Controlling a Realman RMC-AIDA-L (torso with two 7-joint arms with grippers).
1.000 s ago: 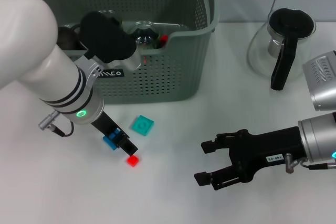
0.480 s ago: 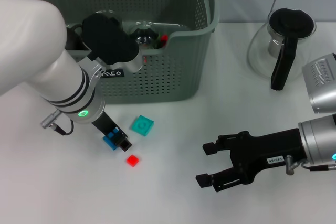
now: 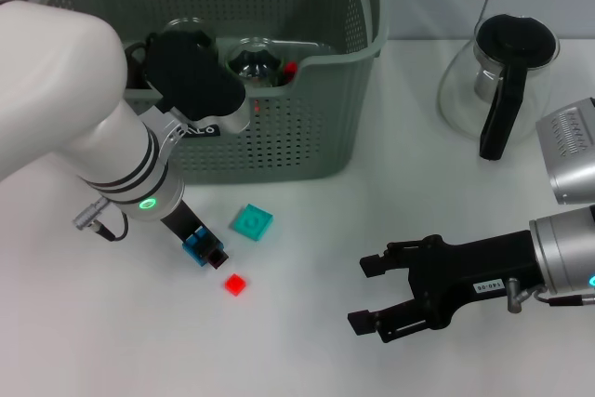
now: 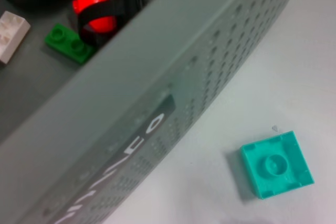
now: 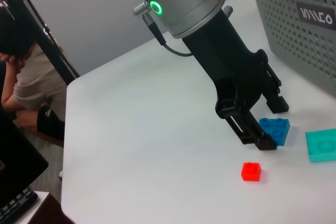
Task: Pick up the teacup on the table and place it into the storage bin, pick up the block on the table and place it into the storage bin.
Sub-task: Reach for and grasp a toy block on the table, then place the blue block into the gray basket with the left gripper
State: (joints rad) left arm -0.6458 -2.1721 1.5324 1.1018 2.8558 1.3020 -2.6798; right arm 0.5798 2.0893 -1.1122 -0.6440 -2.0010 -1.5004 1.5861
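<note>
L pincer [image 3: 206, 250] sits low on white counter [image 3: 307, 341], jaws open astride small blue plastic brick [image 5: 274, 129], w/ perforated grey-green plastic storage bin [image 3: 307, 127] just behind. R pincer [image 3: 372, 293] open, idle, well apart.

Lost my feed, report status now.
Left end effector open, straddling blue block on table. Right end effector open, idle at right. Storage bin behind; nothing in the way.
</note>
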